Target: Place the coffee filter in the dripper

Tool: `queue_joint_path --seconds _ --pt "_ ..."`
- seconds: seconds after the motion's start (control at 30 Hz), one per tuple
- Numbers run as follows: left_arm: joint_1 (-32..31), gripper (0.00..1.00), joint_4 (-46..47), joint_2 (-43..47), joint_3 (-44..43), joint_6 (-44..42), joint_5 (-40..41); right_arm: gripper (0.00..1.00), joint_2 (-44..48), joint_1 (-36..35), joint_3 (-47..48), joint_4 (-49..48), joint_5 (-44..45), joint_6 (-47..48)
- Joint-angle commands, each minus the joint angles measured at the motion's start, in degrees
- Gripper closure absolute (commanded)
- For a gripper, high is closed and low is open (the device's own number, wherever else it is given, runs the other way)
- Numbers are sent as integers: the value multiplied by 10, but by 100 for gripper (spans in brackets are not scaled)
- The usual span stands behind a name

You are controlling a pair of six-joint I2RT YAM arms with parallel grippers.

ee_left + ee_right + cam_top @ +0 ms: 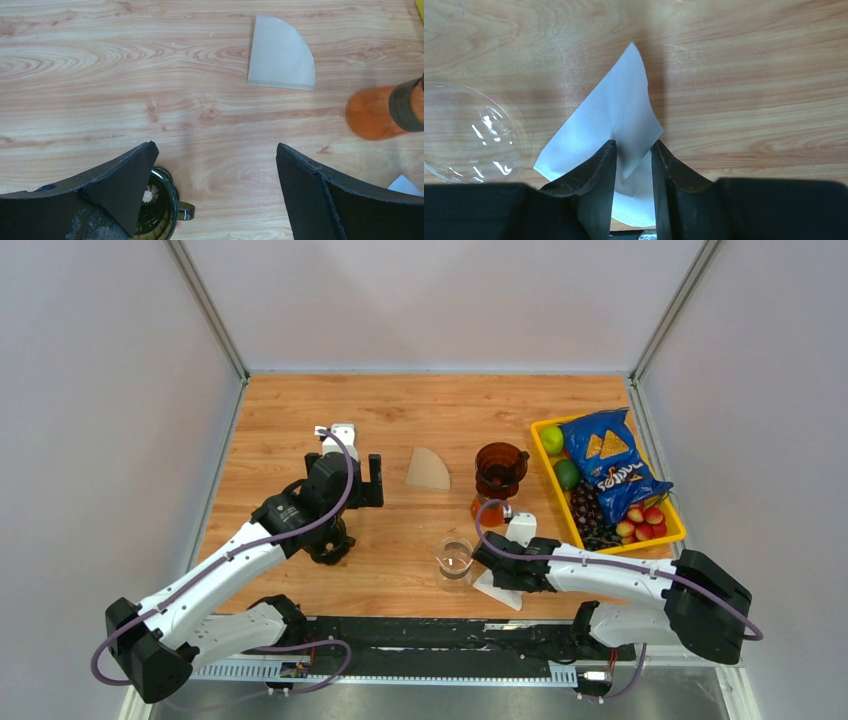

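Two fingers (pixel 596 175) of the right gripper (pixel 634 146) stood close together, straddling a raised fold of the white filter (pixel 609 115). Paper filled the narrow gap between them. Whether the fold was firmly pinched or only touched could not be told. The rest of this filter lay on the table (pixel 300 420), just beside the glass cup (pixel 464 135) and outside it.

The left gripper (pixel 215 147) hung with its fingers wide apart and nothing between them. The dark dripper (pixel 157 210) stood below its left finger. The brown filter (pixel 280 55) lay flat further out, well apart from both grippers. The red dripper (pixel 500 468) stood beyond it, near the yellow tray (pixel 545 430).

Task status, as a judgement:
- Done: at most, the approach to the white filter and a first closing on it.
- Left: secure the grip, lift, carry to a dripper, seat the filter in the cone, release.
- No filter sat in either of the two drippers.

Limits of view:
- The near edge of the white filter was covered by the right gripper.
- The dark dripper was half hidden behind the left finger and cut off by the frame.
- Which dripper was the target could not be determined.
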State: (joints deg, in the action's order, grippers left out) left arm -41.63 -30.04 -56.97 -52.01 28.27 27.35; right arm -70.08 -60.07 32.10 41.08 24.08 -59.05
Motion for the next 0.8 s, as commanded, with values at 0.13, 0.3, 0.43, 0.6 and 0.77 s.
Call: queue_joint_path --seconds 0.13,0.3,0.43,0.6,0.77 --pt "1 0 -6 -2 -14 8 11 76 27 -1 -18 21 4 -32" --pt "1 0 -3 -4 -20 7 7 86 80 1 8 38 31 -20" --pt "1 0 8 -2 -27 2 -9 85 127 18 33 67 54 0" --pt "1 0 44 7 -28 -10 -67 84 197 39 97 110 88 33" --pt "1 0 119 10 -32 -30 -212 82 238 41 191 111 121 78"
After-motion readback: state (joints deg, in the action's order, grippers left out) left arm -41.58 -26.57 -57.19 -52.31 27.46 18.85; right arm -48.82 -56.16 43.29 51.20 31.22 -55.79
